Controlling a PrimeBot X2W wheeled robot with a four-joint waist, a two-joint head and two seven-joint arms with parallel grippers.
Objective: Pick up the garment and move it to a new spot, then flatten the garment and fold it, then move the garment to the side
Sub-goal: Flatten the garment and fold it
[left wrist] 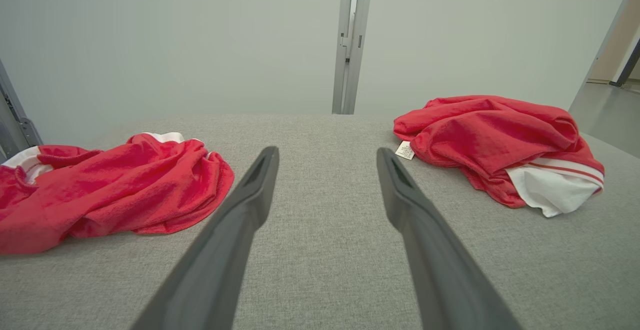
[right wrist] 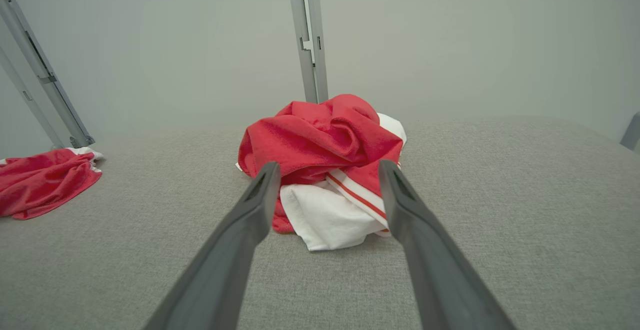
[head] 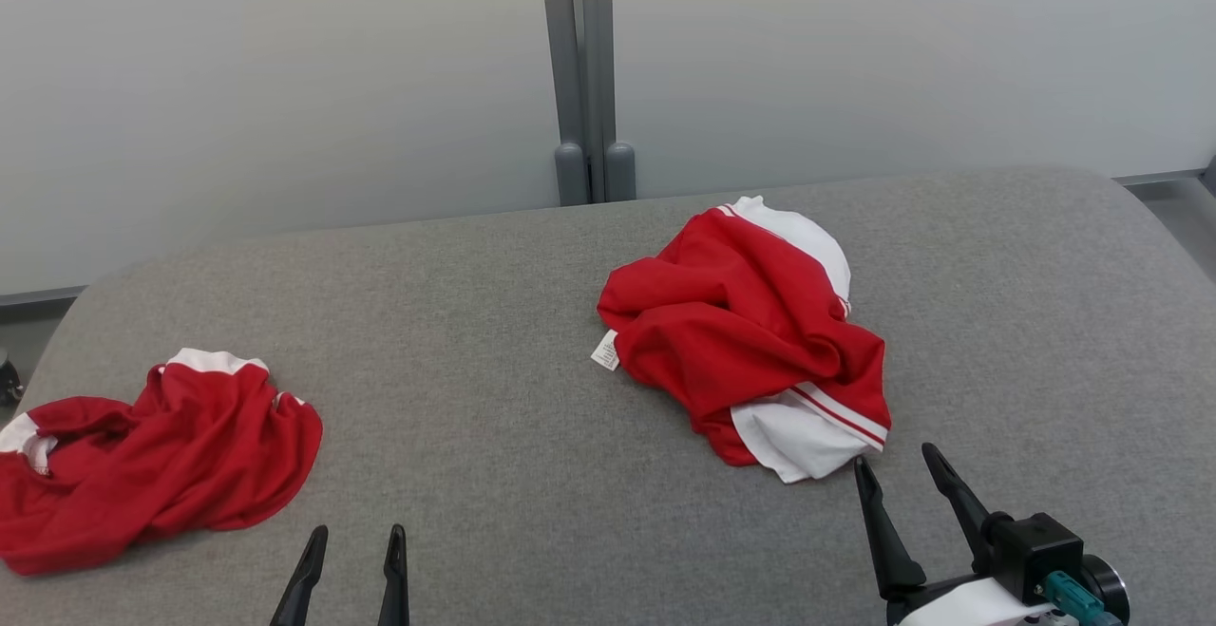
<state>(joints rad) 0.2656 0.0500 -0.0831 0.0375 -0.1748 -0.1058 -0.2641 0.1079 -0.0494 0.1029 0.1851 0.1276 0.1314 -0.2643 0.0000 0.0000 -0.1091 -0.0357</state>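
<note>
A crumpled red and white garment (head: 750,331) lies right of the middle of the grey padded table (head: 494,322), with a small white label at its left edge. My right gripper (head: 898,463) stands open just short of its near white hem, nothing between the fingers. In the right wrist view that garment (right wrist: 325,159) lies straight ahead of the open gripper (right wrist: 325,170). My left gripper (head: 356,536) is open at the table's near edge, empty; in its wrist view the gripper (left wrist: 327,152) points between the two heaps, the garment (left wrist: 495,144) to its right.
A second crumpled red and white garment (head: 152,455) lies at the table's near left corner, also seen as a red heap (left wrist: 110,185) in the left wrist view. A grey metal post (head: 584,66) stands behind the far edge before a pale wall.
</note>
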